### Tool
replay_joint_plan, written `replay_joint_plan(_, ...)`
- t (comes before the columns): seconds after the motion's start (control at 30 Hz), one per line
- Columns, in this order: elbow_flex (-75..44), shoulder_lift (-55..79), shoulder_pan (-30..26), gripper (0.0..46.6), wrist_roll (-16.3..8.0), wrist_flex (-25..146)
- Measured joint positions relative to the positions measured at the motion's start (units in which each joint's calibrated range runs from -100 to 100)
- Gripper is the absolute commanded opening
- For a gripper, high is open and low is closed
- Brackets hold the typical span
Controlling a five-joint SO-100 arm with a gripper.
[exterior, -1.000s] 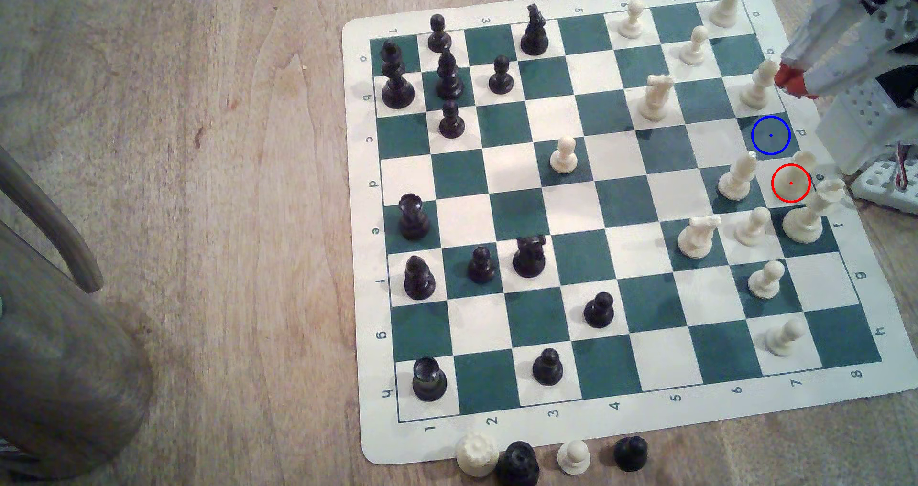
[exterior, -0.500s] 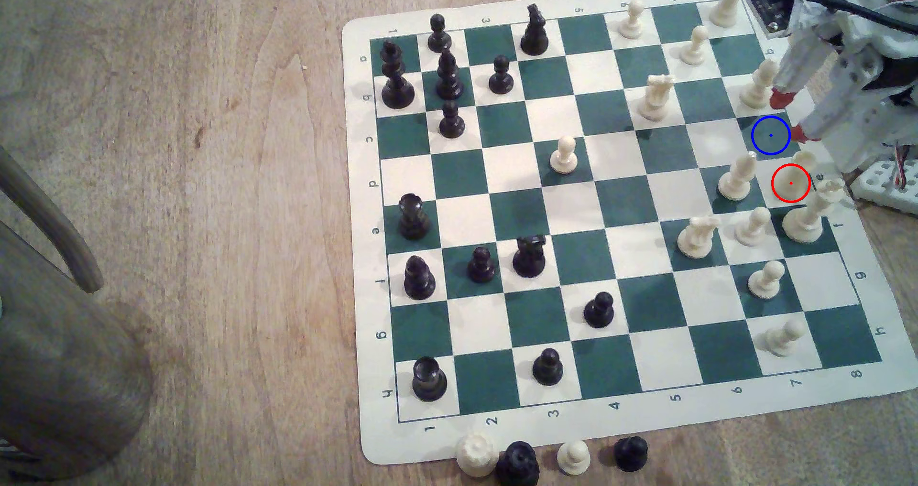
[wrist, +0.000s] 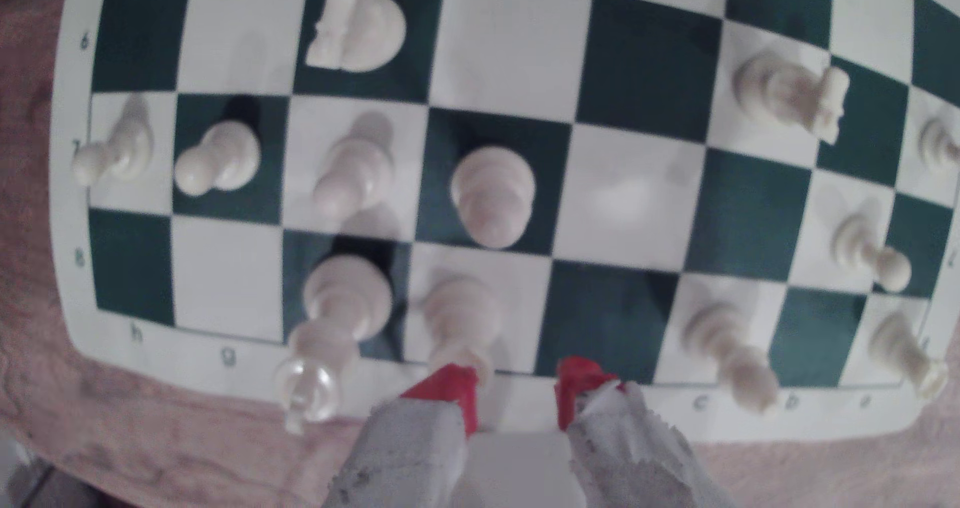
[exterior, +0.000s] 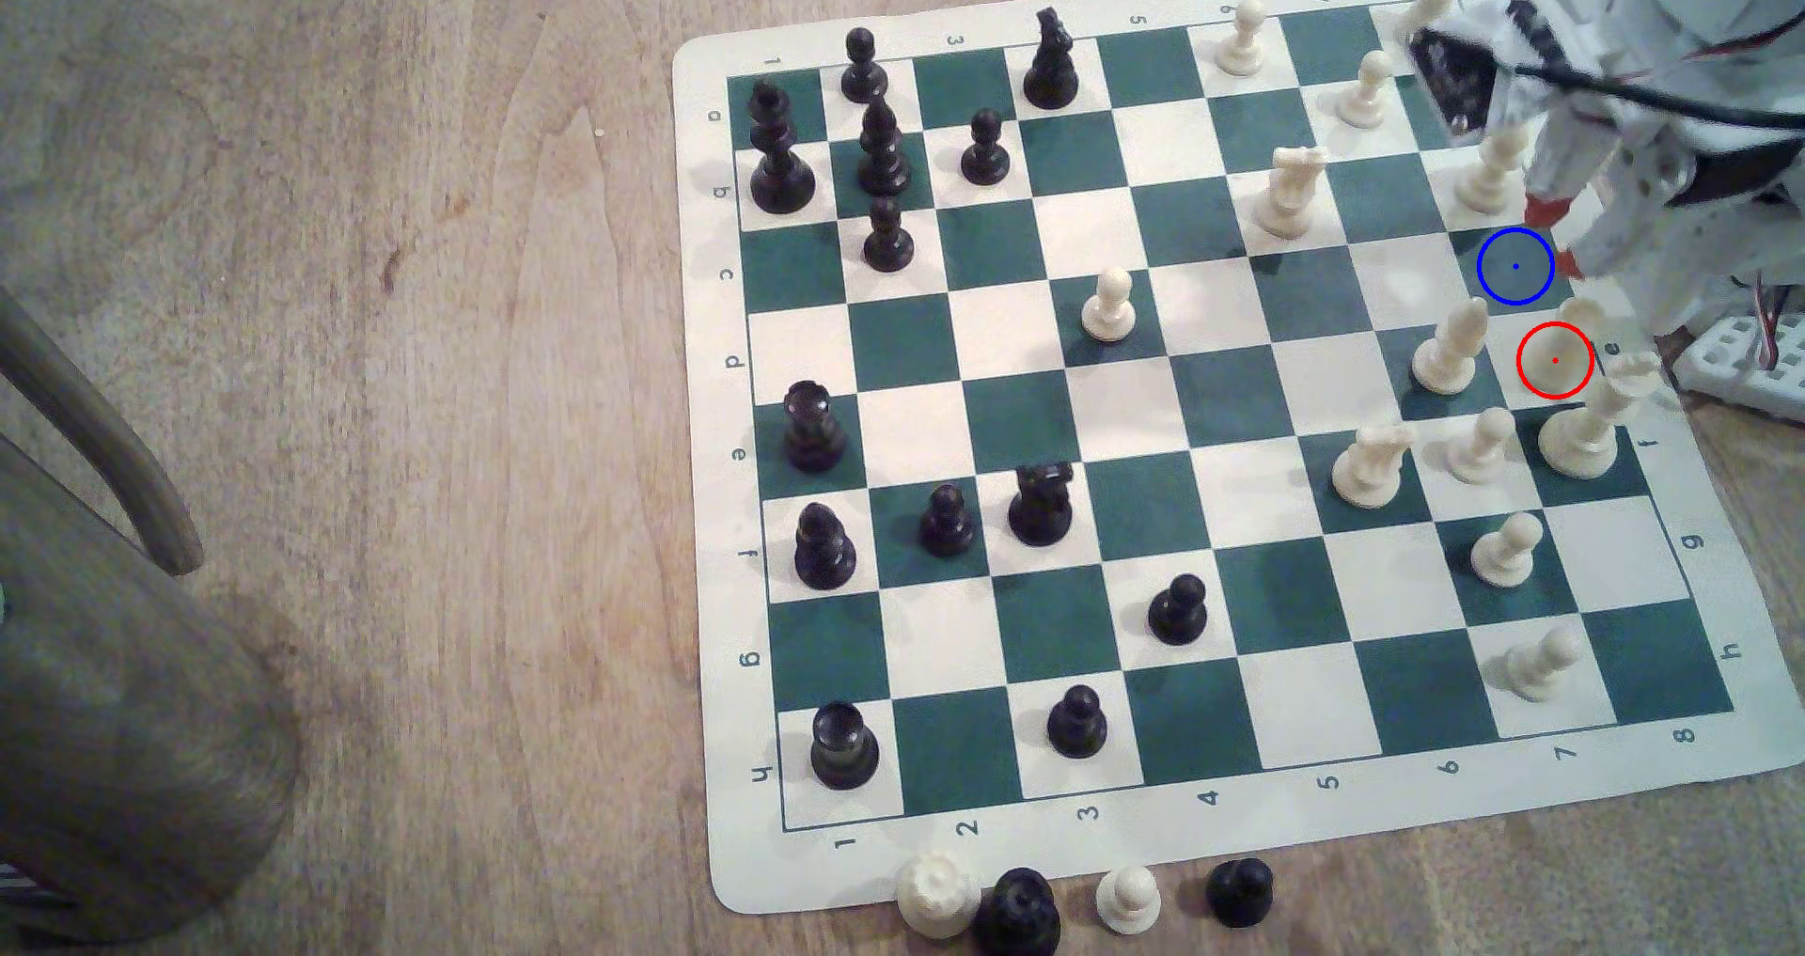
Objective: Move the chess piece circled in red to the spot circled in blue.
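- The pincer [exterior: 1555, 234] hangs at the far right edge of the chessboard [exterior: 1221, 849] in the exterior view, its 2 red-tipped fingers [exterior: 1541, 208] parted with nothing between them.
- In the exterior view, 1 red tip sits just beside the base of a cream bishop [exterior: 1491, 170]; the other lies at the right rim of the blue ring.
- The spot circled in blue [exterior: 1515, 266] is a dark green square in the board's outermost column, with no piece standing on it.
- The chess piece circled in red [exterior: 1577, 316] stands on the white square next to that spot, toward the exterior view's bottom; the red ring covers most of it, so only its cream top shows above the ring.
- In the wrist view the same piece [wrist: 460, 313] stands upright on a white square, its flat top very near 1 red fingertip [wrist: 451, 389]; whether they touch cannot be told.
- The second red fingertip [wrist: 577, 383] lies over the edge of the neighbouring dark green square [wrist: 605, 311] in the wrist view.
- The pincer [wrist: 514, 388] is not around the piece; the gap between its fingers sits beside it.
- A taller cream piece with a crowned top [exterior: 1592, 424] stands on the dark square on the other side of the circled piece.
- A slim cream bishop [exterior: 1449, 351] stands just to the exterior view's left of the red ring.
- 4 captured pieces [exterior: 1079, 897], 2 cream and 2 black, rest on the wooden table [exterior: 391, 429] along the board's near edge.
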Motion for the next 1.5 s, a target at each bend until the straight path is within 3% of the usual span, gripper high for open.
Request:
replay_joint_plan(0.53,2.35,-2.26,0.0,11.7,-0.93,-0.64)
replay_joint_plan(1.5,9.94,6.95,-2.51,15.8,-1.51,-6.85)
